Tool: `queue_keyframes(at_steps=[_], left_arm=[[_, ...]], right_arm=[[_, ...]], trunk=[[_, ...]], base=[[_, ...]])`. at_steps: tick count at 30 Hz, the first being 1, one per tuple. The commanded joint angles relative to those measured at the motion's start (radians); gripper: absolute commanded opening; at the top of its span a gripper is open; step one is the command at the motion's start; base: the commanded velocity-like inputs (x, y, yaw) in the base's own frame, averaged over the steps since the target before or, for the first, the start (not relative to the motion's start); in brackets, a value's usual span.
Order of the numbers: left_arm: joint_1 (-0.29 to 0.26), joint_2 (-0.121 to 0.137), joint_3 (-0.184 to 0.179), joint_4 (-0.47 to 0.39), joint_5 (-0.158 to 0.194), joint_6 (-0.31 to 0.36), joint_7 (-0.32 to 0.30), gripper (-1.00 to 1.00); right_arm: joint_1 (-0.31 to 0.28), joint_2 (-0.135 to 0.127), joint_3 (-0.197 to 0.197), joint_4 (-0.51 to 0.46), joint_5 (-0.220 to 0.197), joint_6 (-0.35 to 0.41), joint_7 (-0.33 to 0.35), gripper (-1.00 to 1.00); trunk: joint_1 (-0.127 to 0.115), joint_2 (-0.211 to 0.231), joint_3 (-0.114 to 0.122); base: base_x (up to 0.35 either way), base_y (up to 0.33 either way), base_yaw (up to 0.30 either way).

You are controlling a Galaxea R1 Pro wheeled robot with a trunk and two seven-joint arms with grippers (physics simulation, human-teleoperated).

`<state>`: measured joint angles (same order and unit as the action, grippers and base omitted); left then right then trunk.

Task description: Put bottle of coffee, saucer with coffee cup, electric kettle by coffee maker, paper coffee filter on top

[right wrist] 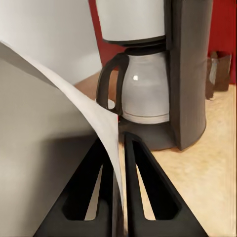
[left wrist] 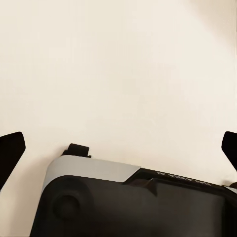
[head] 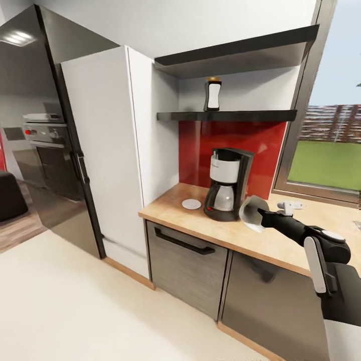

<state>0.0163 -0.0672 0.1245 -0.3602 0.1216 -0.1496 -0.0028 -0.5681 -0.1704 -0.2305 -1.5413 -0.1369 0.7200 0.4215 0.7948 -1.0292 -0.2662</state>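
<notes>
Right arm holds a filter beside the coffee maker on the counter

A dark fridge (head: pixel 35 125) and a white cabinet (head: pixel 108 145) stand left of the wooden counter (head: pixel 281 240), which has a red backsplash (head: pixel 271 145) and two dark shelves above; the coffee bottle (head: pixel 212 94) stands upright on the lower shelf (head: pixel 250 115). The coffee maker (head: pixel 228 183) sits on the counter with its glass pot in place, the saucer (head: pixel 191 204) just left of it and a small white object (head: pixel 290 205) near the window. The right gripper (right wrist: pixel 120 148) has its jaws pinched together on the edge of the paper filter (head: pixel 252 212), held just right of the maker. The left gripper (left wrist: pixel 118 148) faces pale floor (left wrist: pixel 118 64), jaws wide apart
</notes>
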Motion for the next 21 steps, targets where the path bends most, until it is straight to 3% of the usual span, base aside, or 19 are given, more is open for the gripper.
queue_keyframes(at_steps=[1, 8, 21], left_arm=[[0.001, 0.0, 0.0, -0.002, 0.01, -0.001, 0.0, 1.0], [0.001, 0.0, 0.0, -0.002, 0.01, -0.001, 0.0, 1.0], [0.001, 0.0, 0.0, -0.002, 0.01, -0.001, 0.0, 1.0]], right_arm=[[-0.001, 0.0, -0.001, 0.0, -0.012, 0.009, -0.001, -1.0], [-0.001, 0.0, -0.001, 0.0, -0.012, 0.009, -0.001, -1.0], [-0.001, 0.0, -0.001, 0.0, -0.012, 0.009, -0.001, -1.0]], trunk=[[0.0, -0.001, -0.001], [0.0, -0.001, -0.001], [0.0, -0.001, -0.001]], base=[[0.011, 0.035, -0.246], [0.065, 0.136, -0.225], [0.151, 0.258, -0.055]])
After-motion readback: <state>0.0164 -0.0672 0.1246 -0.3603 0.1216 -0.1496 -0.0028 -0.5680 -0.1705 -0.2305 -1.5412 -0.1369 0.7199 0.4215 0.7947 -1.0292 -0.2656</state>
